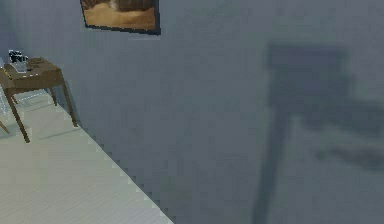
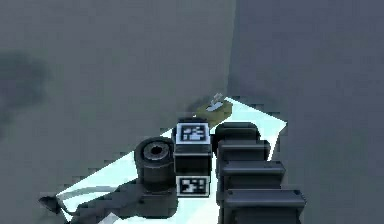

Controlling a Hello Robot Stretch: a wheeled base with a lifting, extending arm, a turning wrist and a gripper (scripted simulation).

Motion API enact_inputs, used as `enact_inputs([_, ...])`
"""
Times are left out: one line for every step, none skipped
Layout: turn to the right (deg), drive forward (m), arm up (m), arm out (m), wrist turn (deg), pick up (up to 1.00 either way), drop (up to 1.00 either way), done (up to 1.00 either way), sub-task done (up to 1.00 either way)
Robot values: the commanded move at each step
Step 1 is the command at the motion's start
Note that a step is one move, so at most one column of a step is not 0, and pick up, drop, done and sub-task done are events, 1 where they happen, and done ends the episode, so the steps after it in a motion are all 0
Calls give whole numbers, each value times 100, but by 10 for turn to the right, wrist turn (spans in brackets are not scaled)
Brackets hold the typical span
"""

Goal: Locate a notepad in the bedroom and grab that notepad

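A small wooden side table [image 1: 40,76] stands at the forward view's upper left, against the grey wall. A small dark and white thing [image 1: 17,58] lies on its top; its shape is too small to name. In the arm side view my arm [image 2: 250,170] rises from the bottom edge with its two marked white squares [image 2: 192,135]. The gripper's dark body [image 2: 150,170] reaches down to the left, and the gripper [image 2: 55,203] ends near the bottom left corner. Its far end is hard to make out, so I cannot tell whether it holds anything.
A framed picture [image 1: 122,14] hangs on the grey wall [image 1: 220,90] that runs diagonally across the forward view. Pale floor [image 1: 60,180] lies at the lower left. In the arm side view a small tan thing [image 2: 214,103] sits at the far end of a pale floor strip between grey walls.
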Motion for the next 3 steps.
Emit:
enact_inputs([0, 0, 0, 0, 450, 0, 0, 0, 0])
enact_inputs([0, 0, 0, 0, 270, 0, 0, 0, 0])
enact_inputs([0, 0, -28, 0, 0, 0, 0, 0, 0])
